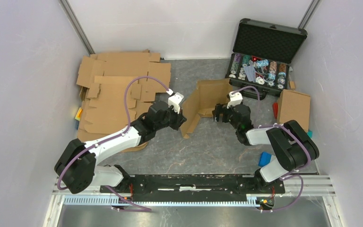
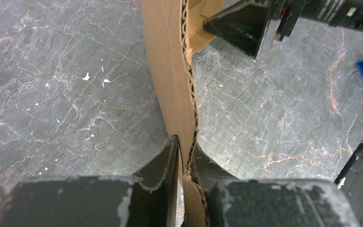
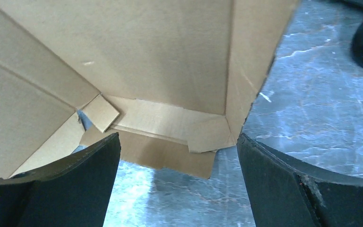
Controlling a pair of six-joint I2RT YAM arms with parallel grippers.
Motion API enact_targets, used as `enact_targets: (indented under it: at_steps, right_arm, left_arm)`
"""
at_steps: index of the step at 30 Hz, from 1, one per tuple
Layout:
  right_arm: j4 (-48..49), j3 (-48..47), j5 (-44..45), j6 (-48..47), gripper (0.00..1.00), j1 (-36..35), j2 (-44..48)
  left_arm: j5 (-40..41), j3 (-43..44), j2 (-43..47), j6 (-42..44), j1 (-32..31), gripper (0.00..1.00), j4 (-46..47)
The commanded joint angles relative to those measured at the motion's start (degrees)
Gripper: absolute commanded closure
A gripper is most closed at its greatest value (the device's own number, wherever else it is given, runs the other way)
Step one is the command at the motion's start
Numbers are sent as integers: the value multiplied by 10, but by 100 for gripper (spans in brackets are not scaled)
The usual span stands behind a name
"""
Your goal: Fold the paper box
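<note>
A half-folded brown paper box (image 1: 203, 101) stands on the grey table between my two arms, its panels raised. My left gripper (image 1: 180, 120) is shut on the edge of one upright panel (image 2: 170, 85), whose corrugated rim runs up between the two black fingers (image 2: 163, 163). My right gripper (image 1: 216, 113) stands open at the box's right side. In the right wrist view the box's inner corner (image 3: 170, 71) with folded-in tabs lies just beyond the wide-apart fingers (image 3: 274, 175), and nothing sits between them.
A stack of flat cardboard blanks (image 1: 118, 90) lies at the back left. An open black case of poker chips (image 1: 262, 59) stands at the back right, with a closed cardboard box (image 1: 294, 108) beside it. Blue bricks (image 1: 264, 158) lie near the right arm's base.
</note>
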State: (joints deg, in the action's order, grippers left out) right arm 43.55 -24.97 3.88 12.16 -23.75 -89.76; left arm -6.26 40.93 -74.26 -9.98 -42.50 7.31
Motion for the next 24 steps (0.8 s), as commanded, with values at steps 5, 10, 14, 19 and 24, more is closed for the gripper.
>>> enact_targets:
  at_steps: [5, 10, 14, 19, 24]
  right_arm:
    - [114, 25, -141, 7, 4, 36, 6]
    - [121, 36, -179, -1, 7, 34, 13]
    - [110, 44, -187, -7, 6, 28, 12]
    - [80, 48, -163, -34, 6, 5, 20]
    - [66, 71, -88, -41, 2, 8, 77]
  left_arm:
    - [-20, 14, 5, -10, 0, 83, -21]
    - [-17, 13, 7, -8, 2, 83, -24]
    - [-17, 13, 12, -3, 3, 83, -27]
    - [-16, 12, 21, 4, 4, 83, -32]
    - [-2, 12, 25, 7, 4, 83, -36]
